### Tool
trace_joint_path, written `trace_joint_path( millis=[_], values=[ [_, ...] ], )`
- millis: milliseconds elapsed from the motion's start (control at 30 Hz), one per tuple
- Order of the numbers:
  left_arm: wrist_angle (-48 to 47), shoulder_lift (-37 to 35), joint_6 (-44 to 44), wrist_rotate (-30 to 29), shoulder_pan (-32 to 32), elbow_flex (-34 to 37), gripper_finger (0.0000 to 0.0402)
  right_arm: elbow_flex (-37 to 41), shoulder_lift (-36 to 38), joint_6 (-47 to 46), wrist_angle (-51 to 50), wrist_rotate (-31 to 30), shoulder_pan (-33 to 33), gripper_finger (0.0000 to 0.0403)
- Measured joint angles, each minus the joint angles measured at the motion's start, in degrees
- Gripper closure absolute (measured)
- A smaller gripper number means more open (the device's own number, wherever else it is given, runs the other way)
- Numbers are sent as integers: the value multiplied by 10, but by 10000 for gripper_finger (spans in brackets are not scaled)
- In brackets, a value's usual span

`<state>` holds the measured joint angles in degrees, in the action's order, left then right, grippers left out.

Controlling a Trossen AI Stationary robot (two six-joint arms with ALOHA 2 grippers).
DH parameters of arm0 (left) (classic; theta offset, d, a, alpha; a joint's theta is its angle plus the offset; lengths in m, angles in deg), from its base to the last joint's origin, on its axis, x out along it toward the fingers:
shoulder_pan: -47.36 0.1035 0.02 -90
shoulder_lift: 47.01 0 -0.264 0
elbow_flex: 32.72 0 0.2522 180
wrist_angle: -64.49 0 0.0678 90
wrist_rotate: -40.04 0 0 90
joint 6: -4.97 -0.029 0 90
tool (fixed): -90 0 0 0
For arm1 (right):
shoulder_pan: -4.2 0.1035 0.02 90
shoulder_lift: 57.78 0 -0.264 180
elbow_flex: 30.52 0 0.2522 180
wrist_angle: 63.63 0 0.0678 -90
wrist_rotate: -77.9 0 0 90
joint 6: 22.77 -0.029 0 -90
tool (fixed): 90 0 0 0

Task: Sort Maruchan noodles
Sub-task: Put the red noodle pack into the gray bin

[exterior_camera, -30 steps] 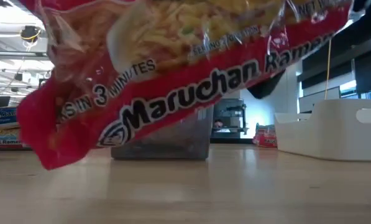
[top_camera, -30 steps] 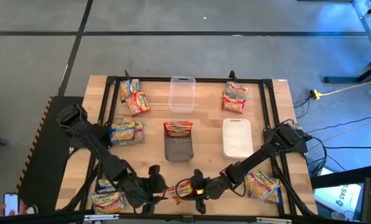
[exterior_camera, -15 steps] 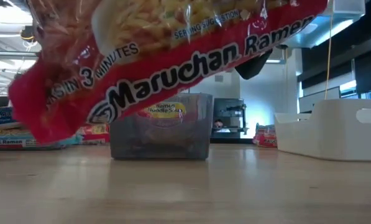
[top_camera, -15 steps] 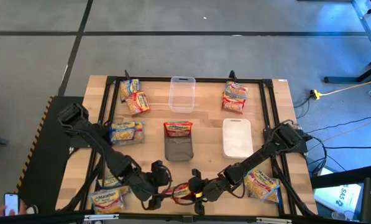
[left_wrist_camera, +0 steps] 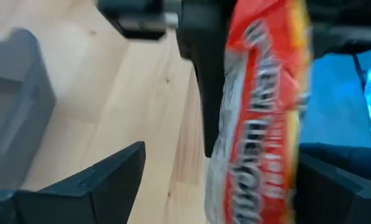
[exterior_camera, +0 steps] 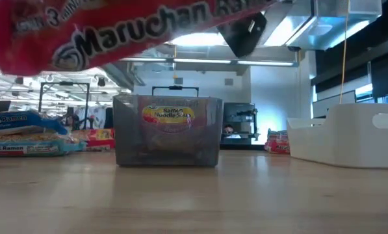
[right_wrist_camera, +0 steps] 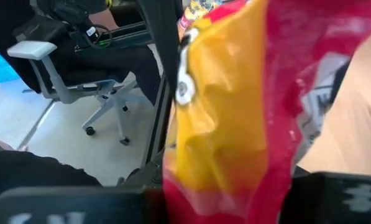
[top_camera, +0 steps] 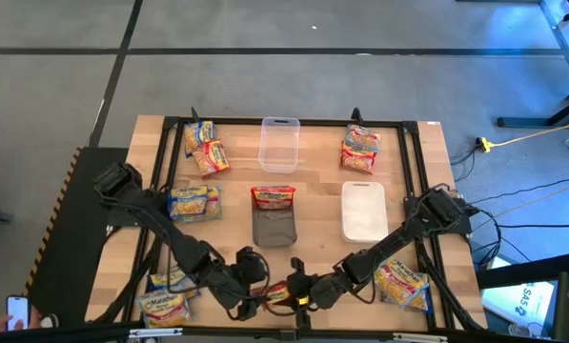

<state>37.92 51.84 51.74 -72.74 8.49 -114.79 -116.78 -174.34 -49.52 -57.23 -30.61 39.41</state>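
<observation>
**Red Maruchan packet held in the air near the table's front edge**

The red-labelled Maruchan ramen packet (top_camera: 276, 292), a flat plastic pack with yellow noodle print, hangs above the wooden table (top_camera: 313, 181), just in front of the dark grey rectangular container (top_camera: 274, 230). The right pincer (top_camera: 296, 292) is clamped on one end of it; in the right wrist view the packet (right_wrist_camera: 235, 118) fills the space between the fingers. The left pincer (top_camera: 251, 291) sits right beside the packet's other end with its fingers spread wide, the packet (left_wrist_camera: 260, 118) hanging just ahead of them in the left wrist view. From table height the packet (exterior_camera: 116, 32) floats clear of the wood, above the grey container (exterior_camera: 168, 130).

Inside the grey container, at its far end, stands another red packet (top_camera: 274, 197). Left of the container lies a blue-labelled packet (top_camera: 191, 202). Farther back on that side are a blue-labelled and a red-orange-labelled packet (top_camera: 205, 148), and behind the container is a clear plastic bin (top_camera: 278, 143). To the container's right sits a white rectangular bin (top_camera: 363, 210), with more packets (top_camera: 359, 150) behind it. Blue-labelled packets (top_camera: 168, 297) lie at the front left corner, and others (top_camera: 401, 283) at the front right.
</observation>
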Motion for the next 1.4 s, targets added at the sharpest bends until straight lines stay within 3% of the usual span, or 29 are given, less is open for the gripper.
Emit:
trace_joint_path(
  millis=[167, 367, 567, 800, 1133, 1400],
  values=[
    [4, 8, -13, 31, 12, 0, 109, -9, 0, 13, -23, 6, -8, 307],
    [1, 8, -48, 49, 18, 0, 192, -9, 0, 16, -25, 30, -27, 294],
    [-17, 6, -80, 58, 23, 0, 252, -9, 0, 32, -30, 82, -47, 240],
    [-65, -21, -85, 48, 25, 0, 264, -9, 24, 50, -57, 150, -67, 165],
    [-132, -114, -146, 10, 36, 0, 265, -11, 142, 47, -274, 112, -49, 152],
    [-159, -129, -218, 37, 103, 0, 265, -11, 175, -7, -440, -43, 17, 154]
  ],
)
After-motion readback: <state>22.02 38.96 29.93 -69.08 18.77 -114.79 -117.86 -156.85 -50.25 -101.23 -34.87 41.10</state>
